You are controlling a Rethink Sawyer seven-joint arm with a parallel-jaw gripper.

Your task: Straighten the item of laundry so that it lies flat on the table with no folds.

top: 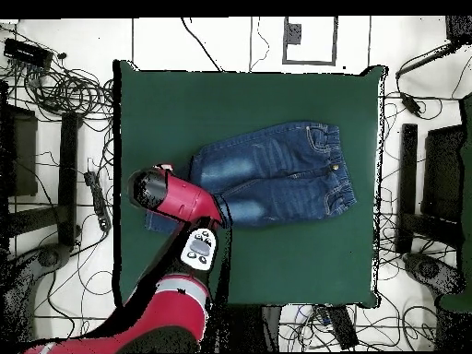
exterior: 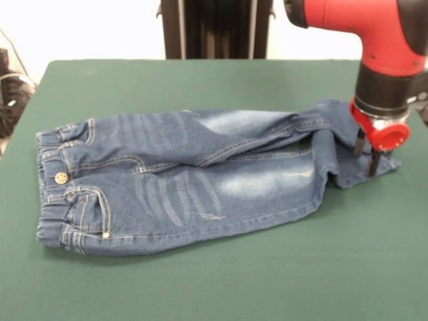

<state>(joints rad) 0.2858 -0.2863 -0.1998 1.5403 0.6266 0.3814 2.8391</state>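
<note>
Tool, fingers parted, planted on the folded-back cuff of the jeans without clasping it. Jeans lie mid-table, waistband flat; one leg end remains doubled over, so straightening is partly done.

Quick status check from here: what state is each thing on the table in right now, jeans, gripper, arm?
Jeans: front side up, waistband end flat, leg ends still folded back under the gripper.
Gripper: fingers down on the folded leg end, wide apart; they do not pinch the cloth.
Arm: reached out over the jeans' leg end.
Table: green top, holds the jeans.
</note>
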